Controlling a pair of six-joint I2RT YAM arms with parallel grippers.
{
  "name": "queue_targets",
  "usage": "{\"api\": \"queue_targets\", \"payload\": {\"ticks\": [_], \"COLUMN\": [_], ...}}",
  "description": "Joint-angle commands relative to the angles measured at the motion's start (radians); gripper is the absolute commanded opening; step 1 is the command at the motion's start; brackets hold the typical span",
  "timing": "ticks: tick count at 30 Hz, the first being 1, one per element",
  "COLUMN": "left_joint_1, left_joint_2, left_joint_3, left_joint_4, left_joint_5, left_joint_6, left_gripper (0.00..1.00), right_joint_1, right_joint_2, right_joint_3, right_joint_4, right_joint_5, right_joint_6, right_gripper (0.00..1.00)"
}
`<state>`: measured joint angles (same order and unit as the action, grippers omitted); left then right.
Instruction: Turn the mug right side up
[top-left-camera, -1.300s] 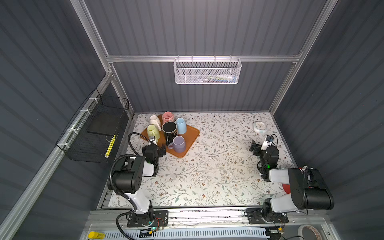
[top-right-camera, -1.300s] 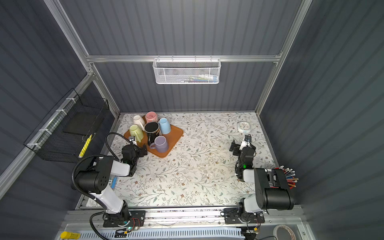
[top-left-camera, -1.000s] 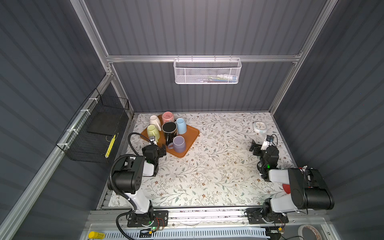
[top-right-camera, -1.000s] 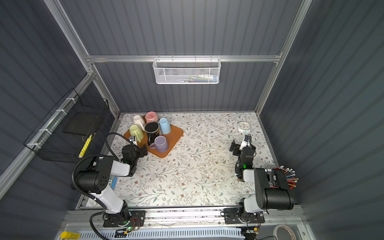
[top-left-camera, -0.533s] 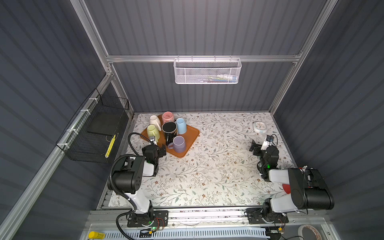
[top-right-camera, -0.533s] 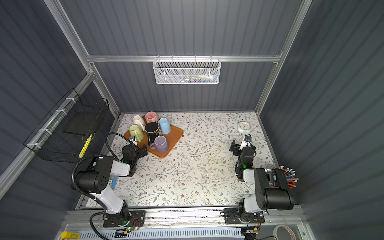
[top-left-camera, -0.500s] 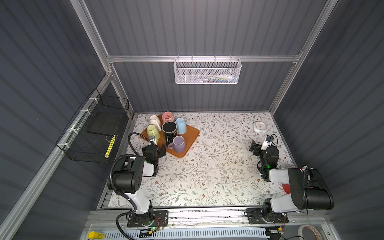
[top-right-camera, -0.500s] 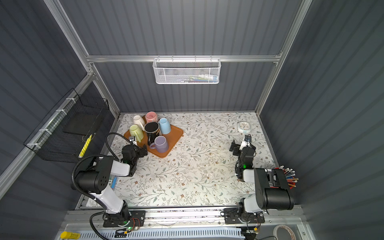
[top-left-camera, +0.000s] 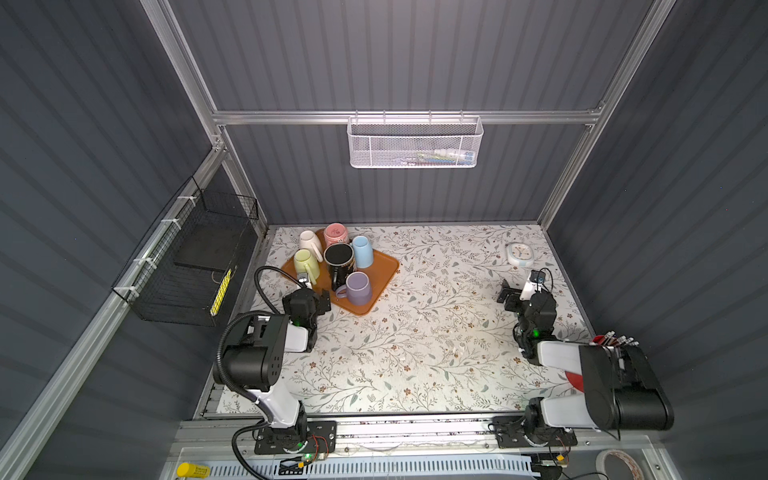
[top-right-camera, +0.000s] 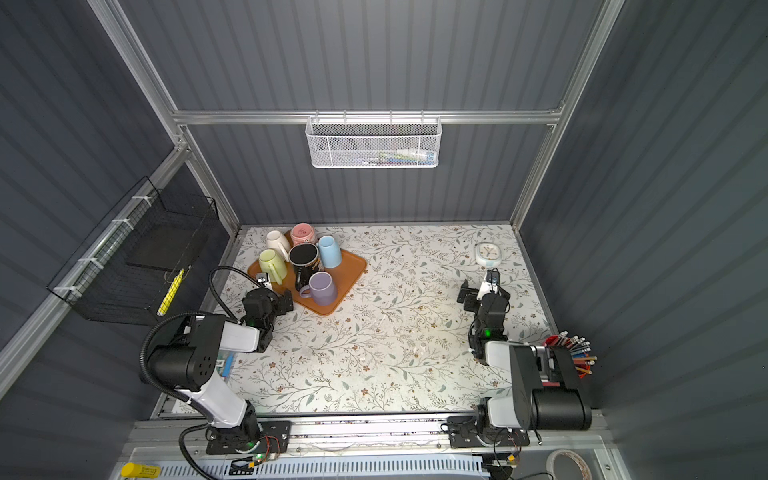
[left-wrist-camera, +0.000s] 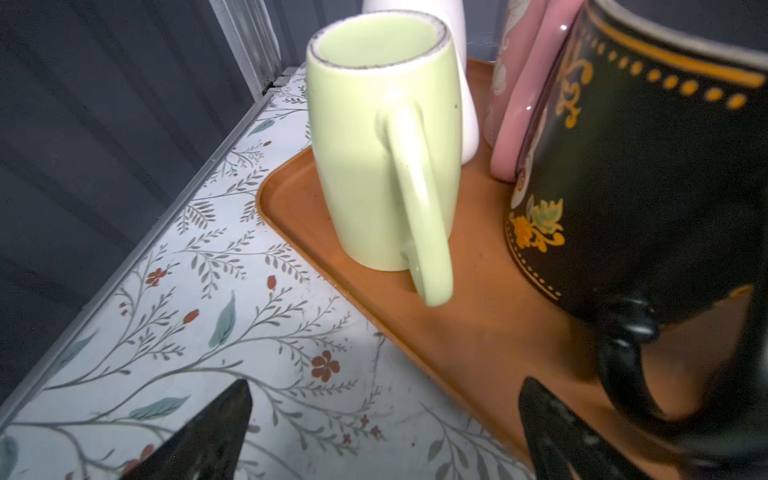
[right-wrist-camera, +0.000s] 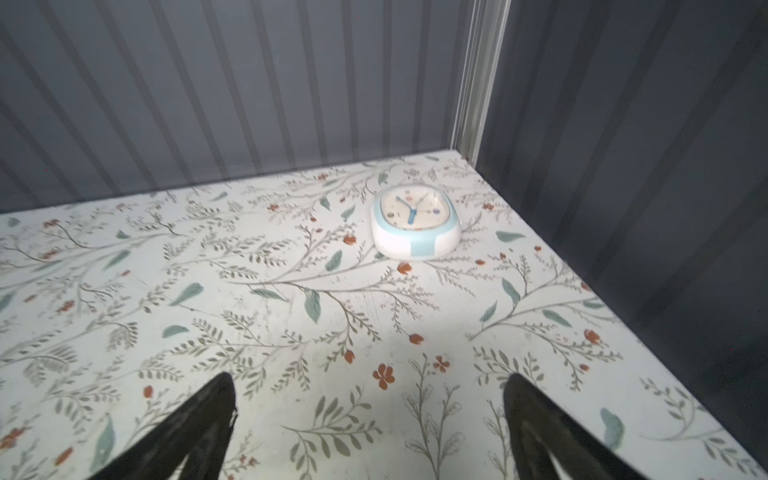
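Green mug is sitting base-up on the tray, at approx. 10 o'clock of the worktop in both top views. 5 other mugs are crowding it: black mug just beside it at 3 o'clock, white mug at 12. Several of the others are looking inverted too, so which 1 the task means is a guess. I'm taking green, since the L pincer is pointing at it from 6 o'clock, low over the worktop just off the tray edge.

L pincer is standing fully released, holding nothing. The left wrist view is showing its 2 tips spread wide w/ the mug's handle facing straight btwn them, well short of contact. R pincer is starting to move at 3 o'clock of the worktop, also released & empty, w/ only the clock ahead of it at 12.

Handling, as a judgement: it's looking like glazed ceramic, so stiff, no give, prob. fairly heavy for its size, slick under the pads, & liable to chip or break if it's slipping out mid-flip. Handle is looking like the best hold: it's facing the pincer, clear of neighbours, & thin enough to clamp. A body grip is looking tighter, since black mug is leaving little room at 3 o'clock. Lifting clear of the tray before rolling the wrist prob. matters, else the rim is risking a knock on black mug.
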<state>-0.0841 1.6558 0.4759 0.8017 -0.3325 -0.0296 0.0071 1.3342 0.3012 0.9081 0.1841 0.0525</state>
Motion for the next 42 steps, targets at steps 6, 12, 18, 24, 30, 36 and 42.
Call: {"api": "queue_targets", "payload": {"ticks": [6, 12, 18, 24, 30, 36, 42], "left_joint_1": [0.003, 0.003, 0.002, 0.001, 0.0, -0.003, -0.002], "left_joint_2": [-0.302, -0.487, -0.518, -0.653, -0.752, -0.813, -0.832], "left_joint_3": [0.108, 0.268, 0.507, 0.542, 0.535, 0.505, 0.48], "left_joint_4": [-0.341, -0.707, -1.122, -1.261, -1.375, -1.408, -1.406], "left_joint_5": [-0.109, -0.086, 0.034, 0.092, 0.12, 0.181, 0.222], "left_joint_6": [-0.061, -0.182, -0.262, -0.334, -0.377, -0.388, -0.395], "left_gripper": [1.0, 1.0, 1.0, 1.0, 1.0, 1.0, 1.0], "right_joint_1": [0.036, 0.089, 0.198, 0.301, 0.375, 0.428, 0.451], "right_joint_2": [-0.286, -0.17, 0.078, 0.395, 0.654, 0.858, 0.96], "right_joint_3": [0.227, 0.512, 0.812, 1.085, 1.294, 1.44, 1.473], "right_joint_4": [-0.543, -0.878, -1.082, -1.158, -1.133, -1.153, -1.083], "right_joint_5": [-0.125, -0.276, -0.439, -0.508, -0.601, -0.642, -0.676], "right_joint_6": [0.126, 0.213, 0.297, 0.386, 0.478, 0.568, 0.674], "right_gripper": [0.99, 0.94, 0.85, 0.8, 0.74, 0.64, 0.58]}}
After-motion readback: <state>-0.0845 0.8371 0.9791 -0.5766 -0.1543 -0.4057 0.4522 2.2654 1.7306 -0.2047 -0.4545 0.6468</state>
